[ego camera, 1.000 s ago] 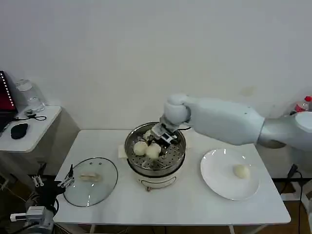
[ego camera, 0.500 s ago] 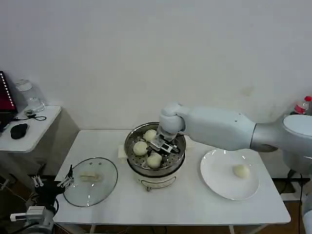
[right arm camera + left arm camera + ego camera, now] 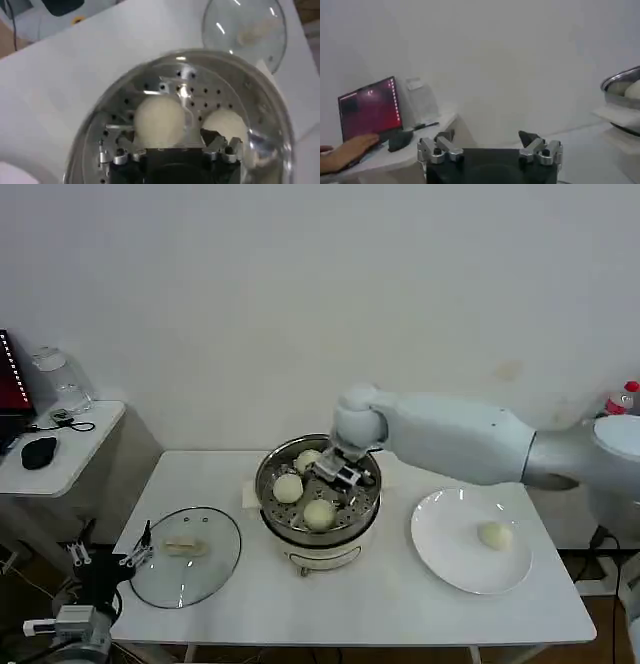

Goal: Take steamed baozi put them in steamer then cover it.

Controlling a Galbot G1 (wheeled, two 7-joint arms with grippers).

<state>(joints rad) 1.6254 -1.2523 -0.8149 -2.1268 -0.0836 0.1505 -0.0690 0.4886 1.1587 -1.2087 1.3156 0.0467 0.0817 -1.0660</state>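
My right pincer (image 3: pixel 340 474), now apart, has lifted off the third baozi (image 3: pixel 319 514) in the steamer (image 3: pixel 318 536); one remains.

Three round off-white buns (image 3: pixel 319 514) sit on the perforated tray inside the steamer (image 3: pixel 318 536), a shiny steel pot on a white base, uncovered at mid-counter. The fourth bun (image 3: pixel 493 535) lies alone, well off to the steamer's right. The glass lid (image 3: pixel 186 556) with its cream handle lies flat on the counter, just to the steamer's left, not touching it.
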